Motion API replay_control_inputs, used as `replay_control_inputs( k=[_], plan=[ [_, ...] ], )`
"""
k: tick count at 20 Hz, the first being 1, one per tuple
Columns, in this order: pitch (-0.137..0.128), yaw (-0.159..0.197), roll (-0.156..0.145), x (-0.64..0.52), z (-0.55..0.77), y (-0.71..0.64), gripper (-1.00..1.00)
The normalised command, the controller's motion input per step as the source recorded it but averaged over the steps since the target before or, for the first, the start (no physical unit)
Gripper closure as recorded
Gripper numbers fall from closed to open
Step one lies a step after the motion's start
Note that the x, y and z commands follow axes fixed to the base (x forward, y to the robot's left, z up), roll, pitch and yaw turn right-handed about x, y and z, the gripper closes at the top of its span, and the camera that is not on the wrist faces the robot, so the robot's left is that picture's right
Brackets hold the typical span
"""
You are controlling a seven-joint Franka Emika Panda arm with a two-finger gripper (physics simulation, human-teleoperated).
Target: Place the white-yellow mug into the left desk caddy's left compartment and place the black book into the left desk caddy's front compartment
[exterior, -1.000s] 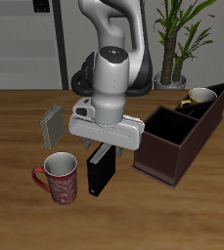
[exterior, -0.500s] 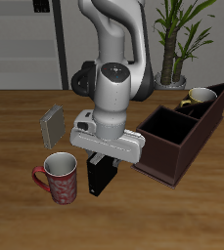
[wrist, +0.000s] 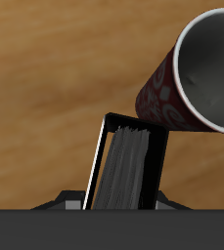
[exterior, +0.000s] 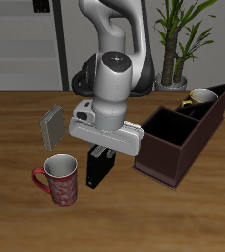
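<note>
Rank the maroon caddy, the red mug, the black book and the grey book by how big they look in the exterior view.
1. left desk caddy, clearly largest
2. red mug
3. black book, partly hidden behind the claw, so second versus third is unsure
4. grey book, smallest, though farther from the camera

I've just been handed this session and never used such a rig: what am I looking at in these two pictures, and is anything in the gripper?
The white machine is a robot arm at a wooden table, seen from in front and above. The other picture comes from a camera on its wrist, looking down past the gripper.

On the table stand a red patterned mug, a small grey book and the dark left desk caddy, with the white-yellow mug already inside it.

The gripper is down around the upright black book. Its fingers have closed on the book.
</note>
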Motion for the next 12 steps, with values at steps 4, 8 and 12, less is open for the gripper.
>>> replay_control_inputs(
  k=[4, 8, 12],
  plan=[
    [-0.074, -0.031, -0.016, -0.44, 0.47, -0.04, 1.0],
    [-0.074, -0.048, -0.028, -0.51, 0.43, -0.07, 1.0],
    [-0.095, -0.023, 0.012, -0.73, 0.44, 0.13, 1.0]
  ],
)
